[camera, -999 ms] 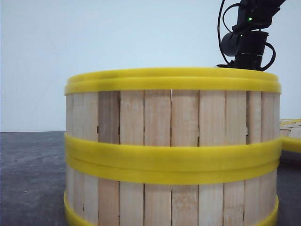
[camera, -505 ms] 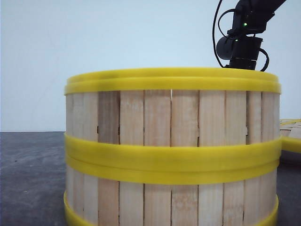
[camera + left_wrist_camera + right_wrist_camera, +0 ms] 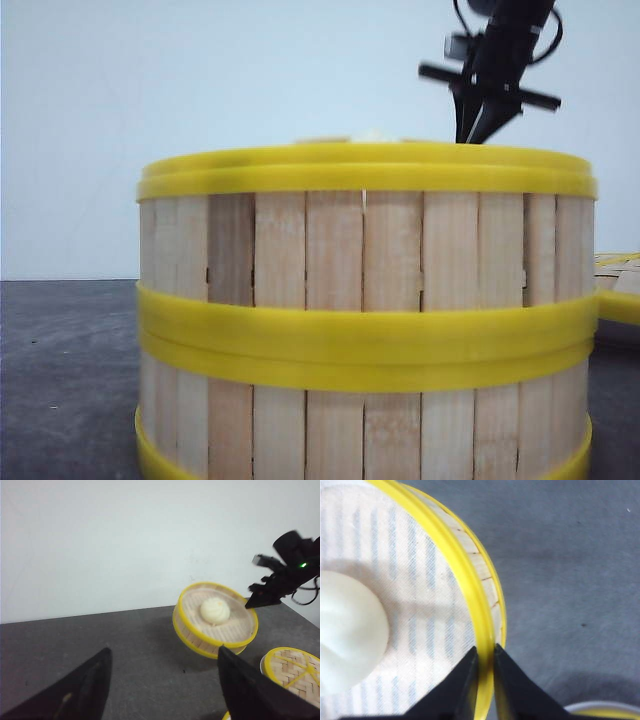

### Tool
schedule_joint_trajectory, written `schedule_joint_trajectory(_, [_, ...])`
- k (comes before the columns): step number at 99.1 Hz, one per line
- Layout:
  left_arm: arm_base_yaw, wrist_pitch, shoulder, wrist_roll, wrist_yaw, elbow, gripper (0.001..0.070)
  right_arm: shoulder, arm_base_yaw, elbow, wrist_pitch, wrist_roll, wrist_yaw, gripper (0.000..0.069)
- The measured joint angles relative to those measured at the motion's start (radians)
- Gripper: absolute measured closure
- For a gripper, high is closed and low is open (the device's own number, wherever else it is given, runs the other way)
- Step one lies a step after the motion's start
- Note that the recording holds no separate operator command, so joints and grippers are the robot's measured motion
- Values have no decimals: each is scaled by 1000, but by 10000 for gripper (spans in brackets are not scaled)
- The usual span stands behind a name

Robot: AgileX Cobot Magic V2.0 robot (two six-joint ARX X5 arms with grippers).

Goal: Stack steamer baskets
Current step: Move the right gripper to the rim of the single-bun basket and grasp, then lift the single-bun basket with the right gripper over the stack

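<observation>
Our right gripper (image 3: pixel 485 680) pinches the yellow rim of a tilted steamer basket (image 3: pixel 215 620) holding a white bun (image 3: pixel 215 610). Our left gripper (image 3: pixel 162 690) hangs wide and empty. Two stacked baskets (image 3: pixel 367 315) fill the front view.

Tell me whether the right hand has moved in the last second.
Yes. The right hand has risen a little, so its fingers now show above the stacked steamer baskets' top rim, which earlier hid them.
</observation>
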Motion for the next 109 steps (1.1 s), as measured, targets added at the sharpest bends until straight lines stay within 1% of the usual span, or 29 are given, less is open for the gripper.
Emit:
schedule_joint_trajectory(7, [0,0,0,0,0,0,310,0,7,43,-86,-4,-13,662])
schedule_joint_trajectory(11, [0,0,0,0,0,0,310,0,13,53,-105,-11,-14,662])
schedule_joint_trajectory(21, [0,0,0,0,0,0,310,0,27,62,-106,-46,-30,662])
schedule_joint_trajectory(38, [0,8,0,0,0,0,310,-15,48,60,-107,-57,-37,662])
schedule_joint_trajectory(52, [0,7,0,0,0,0,310,-96,66,6,-107,-65,-61,662])
schedule_joint_trajectory(66, [0,7,0,0,0,0,310,-252,99,-163,-107,-83,-65,662])
schedule_joint_trajectory(91, [0,7,0,0,0,0,310,-578,166,-646,-107,-132,-56,662])
schedule_joint_trajectory(100, [0,7,0,0,0,0,310,-653,188,-766,-108,-137,-57,662])
schedule_joint_trajectory(109, [0,7,0,0,0,0,310,-698,211,-842,-108,-139,-57,662])
